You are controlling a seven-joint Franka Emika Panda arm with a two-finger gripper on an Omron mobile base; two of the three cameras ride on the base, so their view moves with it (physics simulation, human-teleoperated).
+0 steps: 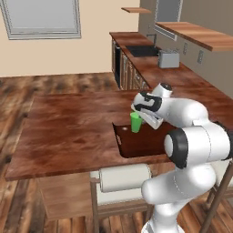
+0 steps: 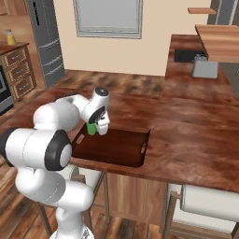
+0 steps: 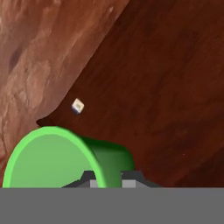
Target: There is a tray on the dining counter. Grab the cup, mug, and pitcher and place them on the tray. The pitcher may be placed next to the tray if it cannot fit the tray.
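Now gripper (image 1: 142, 119) pinching the green cup (image 1: 135, 122) by its rim, upright, apparently just above the tray (image 1: 136, 144), on the dining counter (image 1: 68, 132)

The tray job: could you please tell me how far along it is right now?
Done: a small white cube sits on the tray. In hand: the gripper is shut on the green cup, holding it over the tray's end on the dining counter. Left: set the cup down, then fetch the mug and pitcher; I cannot place either in these views.
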